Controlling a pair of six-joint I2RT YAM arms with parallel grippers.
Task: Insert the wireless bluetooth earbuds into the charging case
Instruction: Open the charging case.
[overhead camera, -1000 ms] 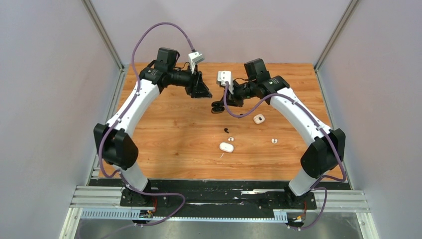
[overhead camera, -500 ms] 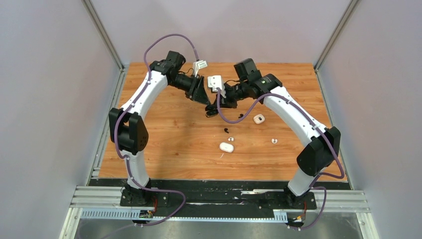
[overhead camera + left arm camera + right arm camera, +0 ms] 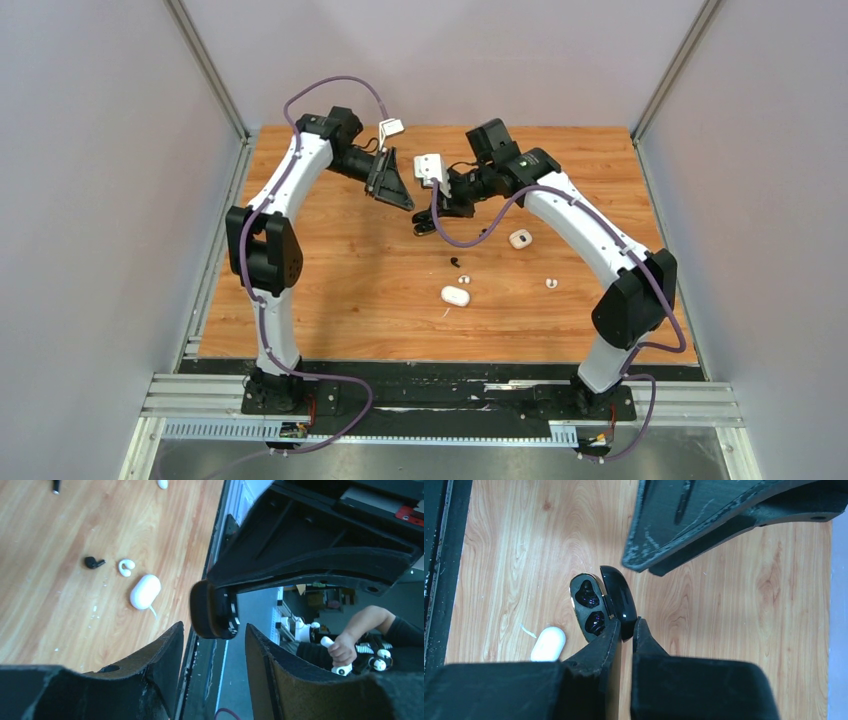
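**Case pinched by lid**

Right gripper [image 3: 626, 627] clamps the open black charging case [image 3: 591, 607] by its lid; left gripper [image 3: 212, 632], spread and empty, crowds it. White earbud [image 3: 126, 567], black earbud [image 3: 93, 562] and closed white case [image 3: 145, 591] lie on the table [image 3: 50, 530]. Case wells too dark to read.

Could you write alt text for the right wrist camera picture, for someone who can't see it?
The right gripper pinches the raised lid of an open black charging case, seen against a wooden table. The left gripper juts in from the top of the picture, and a closed white charging case lies on the table at lower left.
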